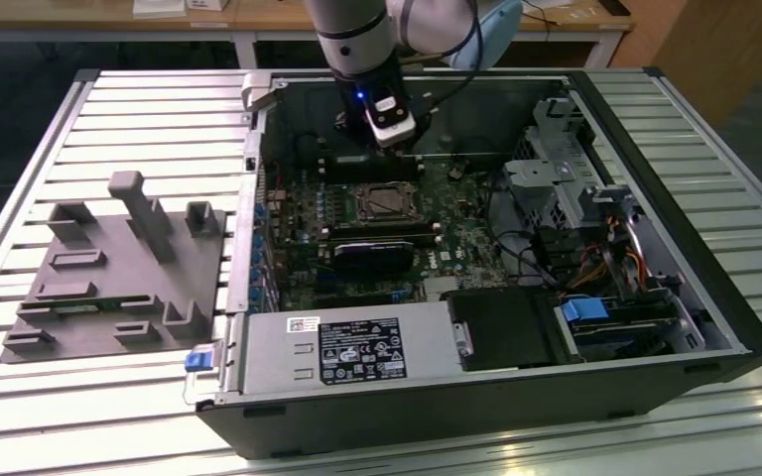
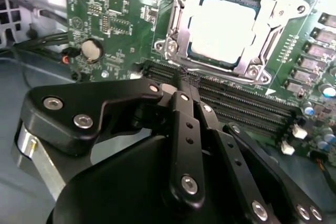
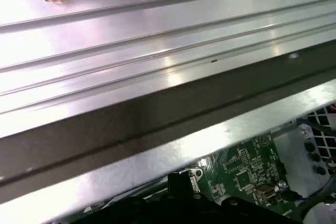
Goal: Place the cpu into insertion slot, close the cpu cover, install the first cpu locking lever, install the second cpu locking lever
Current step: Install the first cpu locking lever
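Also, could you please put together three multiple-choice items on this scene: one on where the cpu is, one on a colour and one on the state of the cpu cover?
1. Where does the cpu lie?
A. on the slatted table
B. in the insertion slot
C. on the grey fixture

2. What colour is the motherboard?
A. green
B. blue
C. red

3. How does the cpu cover stand?
A. lifted upright
B. taken off
C. down flat around the cpu

Answers:
1 B: in the second wrist view the chip's silvery top sits framed by the socket.
2 A: the board around the socket is green.
3 C: the silver frame lies flat, and the chip shows through its cut-out.
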Available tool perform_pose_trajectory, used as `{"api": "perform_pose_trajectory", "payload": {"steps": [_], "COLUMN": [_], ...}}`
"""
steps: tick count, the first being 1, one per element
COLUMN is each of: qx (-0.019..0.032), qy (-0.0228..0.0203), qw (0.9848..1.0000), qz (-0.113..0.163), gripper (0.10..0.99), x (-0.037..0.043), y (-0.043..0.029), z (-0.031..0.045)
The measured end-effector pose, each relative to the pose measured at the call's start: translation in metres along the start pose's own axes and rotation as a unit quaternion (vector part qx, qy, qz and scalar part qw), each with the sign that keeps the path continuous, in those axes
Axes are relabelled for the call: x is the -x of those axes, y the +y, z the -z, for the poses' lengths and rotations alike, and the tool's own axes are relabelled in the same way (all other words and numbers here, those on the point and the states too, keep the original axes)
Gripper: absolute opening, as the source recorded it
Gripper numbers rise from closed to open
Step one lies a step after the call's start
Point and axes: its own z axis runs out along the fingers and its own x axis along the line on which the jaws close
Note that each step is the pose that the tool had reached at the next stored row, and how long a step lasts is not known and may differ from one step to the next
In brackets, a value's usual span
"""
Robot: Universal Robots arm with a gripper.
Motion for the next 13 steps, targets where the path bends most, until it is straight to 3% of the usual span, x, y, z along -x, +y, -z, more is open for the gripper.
{"api": "perform_pose_trajectory", "payload": {"steps": [3, 9, 11, 13], "qx": [0.0, -0.0004, -0.0034, -0.0076], "qy": [0.0, 0.0011, 0.0093, 0.0209], "qw": [1.0, 1.0, 1.0, 0.9998], "qz": [0.0, 0.0, 0.0, -0.001], "gripper": [0.102, 0.102, 0.102, 0.102], "x": [0.0012, 0.0014, 0.0021, 0.0032], "y": [0.0007, 0.0008, 0.001, 0.0013], "z": [0.0043, 0.0045, 0.0041, 0.0034]}}
